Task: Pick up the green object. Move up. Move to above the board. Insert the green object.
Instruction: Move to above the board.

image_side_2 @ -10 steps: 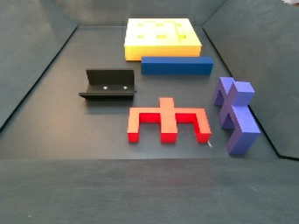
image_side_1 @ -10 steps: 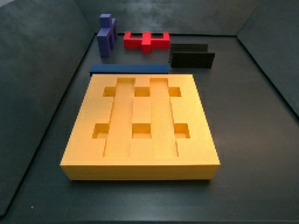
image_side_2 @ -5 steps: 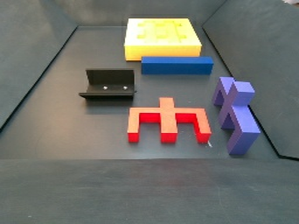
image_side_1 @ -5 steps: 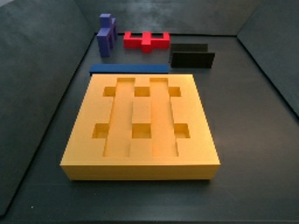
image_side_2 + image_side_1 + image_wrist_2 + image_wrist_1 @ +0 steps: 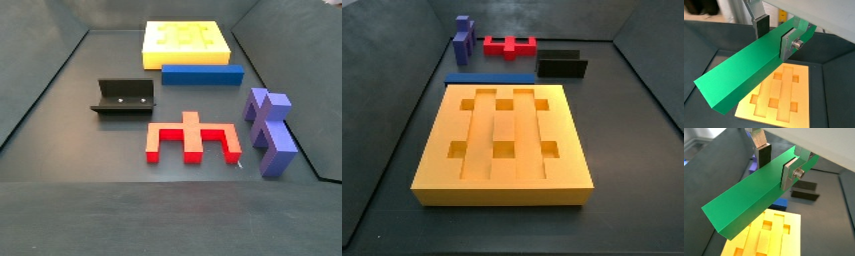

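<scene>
- The pincer [image 5: 776, 164] shows only in the wrist views, high above the board [image 5: 747, 239]; neither side view shows it.
- Its two silver fingers are clamped on the green object [image 5: 751, 198], one on each long face, with a dark pad [image 5: 762, 26] pressed to the far face.
- In both wrist views the green object [image 5: 747, 69] is held clear of the floor, hanging slantwise over the board [image 5: 794, 97], which lies flat below it.
- In a side view the board [image 5: 505, 170] lies flat with its six square holes facing up and nothing in them.
- The flat blue bar [image 5: 489, 77] lies just beside the board's far short edge, running along it.
- Beyond the blue bar from the board stand the fixture [image 5: 561, 65], the notched red block [image 5: 509, 45] and the purple piece [image 5: 464, 37].
- In a side view the fixture [image 5: 124, 97] stands apart from the board [image 5: 186, 41], with the red block [image 5: 193, 138] farther off again.
</scene>
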Tool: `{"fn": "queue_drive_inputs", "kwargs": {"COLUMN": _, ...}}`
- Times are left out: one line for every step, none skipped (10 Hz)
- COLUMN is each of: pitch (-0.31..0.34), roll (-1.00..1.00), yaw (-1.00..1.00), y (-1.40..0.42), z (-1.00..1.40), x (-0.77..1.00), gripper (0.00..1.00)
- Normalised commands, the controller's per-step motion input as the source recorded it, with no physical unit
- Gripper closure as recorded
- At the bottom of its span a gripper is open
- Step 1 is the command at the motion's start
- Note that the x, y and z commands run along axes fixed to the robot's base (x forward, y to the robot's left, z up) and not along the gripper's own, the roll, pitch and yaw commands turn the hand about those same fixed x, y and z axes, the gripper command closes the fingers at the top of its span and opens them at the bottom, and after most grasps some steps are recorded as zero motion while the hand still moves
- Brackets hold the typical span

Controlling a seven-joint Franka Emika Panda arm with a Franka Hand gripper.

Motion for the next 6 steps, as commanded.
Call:
{"fn": "queue_drive_inputs", "kwargs": {"pitch": 0.17, "roll": 0.01, "yaw": 1.0, "y": -0.04, "z": 0.03, "x": 0.07, "gripper": 1.0}}
{"fn": "queue_drive_inputs", "kwargs": {"pitch": 0.203, "roll": 0.01, "yaw": 1.0, "y": -0.04, "z": 0.03, "x": 0.07, "gripper": 1.0}}
{"fn": "queue_drive_inputs", "kwargs": {"pitch": 0.232, "roll": 0.02, "yaw": 1.0, "y": -0.03, "z": 0.03, "x": 0.07, "gripper": 1.0}}
{"fn": "queue_drive_inputs", "kwargs": {"pitch": 0.266, "roll": 0.02, "yaw": 1.0, "y": -0.03, "z": 0.02, "x": 0.07, "gripper": 1.0}}
{"fn": "queue_drive_inputs", "kwargs": {"pitch": 0.274, "roll": 0.03, "yaw": 0.87, "y": -0.03, "z": 0.03, "x": 0.07, "gripper": 1.0}}
{"fn": "queue_drive_inputs", "kwargs": {"pitch": 0.223, "roll": 0.03, "yaw": 0.54, "y": -0.02, "z": 0.03, "x": 0.06, "gripper": 1.0}}
